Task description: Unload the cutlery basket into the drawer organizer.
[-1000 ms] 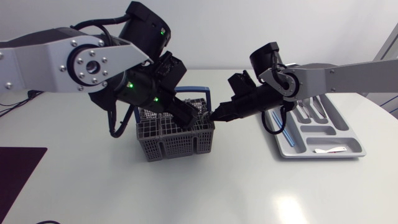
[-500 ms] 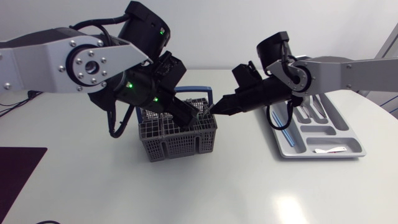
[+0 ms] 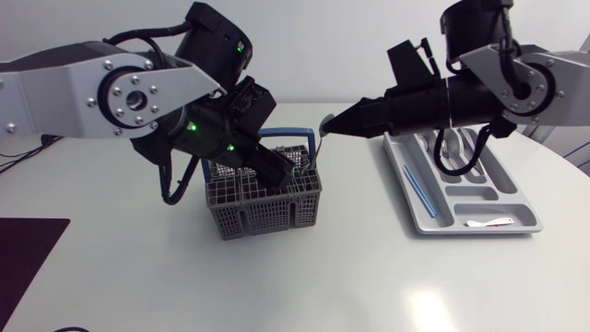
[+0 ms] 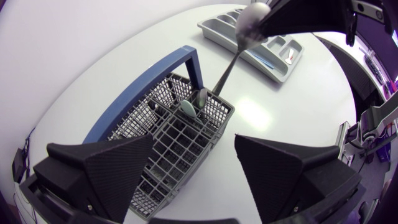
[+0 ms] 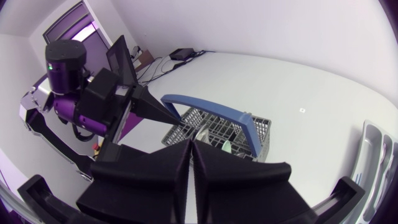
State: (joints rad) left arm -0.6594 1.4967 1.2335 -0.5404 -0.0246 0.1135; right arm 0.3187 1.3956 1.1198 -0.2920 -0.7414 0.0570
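The grey mesh cutlery basket (image 3: 263, 205) with a blue handle (image 3: 286, 135) stands mid-table. My left gripper (image 3: 293, 173) hangs open just over its right half, its fingers (image 4: 106, 168) wide apart with nothing between them. My right gripper (image 3: 336, 122) is up and to the right of the basket, shut on the bowl end of a metal spoon (image 4: 231, 62). The spoon's handle slants down to the basket's rim. Another spoon (image 4: 201, 96) and a pale green piece (image 4: 186, 107) stand in the basket. The grey drawer organizer (image 3: 521, 198) lies at the right.
The organizer holds a blue stick (image 3: 415, 189) in its long left slot, metal cutlery (image 3: 461, 152) in the far slots and a small white piece (image 3: 484, 223) in the near slot. A dark mat (image 3: 23, 258) lies at the front left.
My right gripper has risen and drawn back to the right from the basket, lifting the spoon with it. The left arm and the basket have stayed put.
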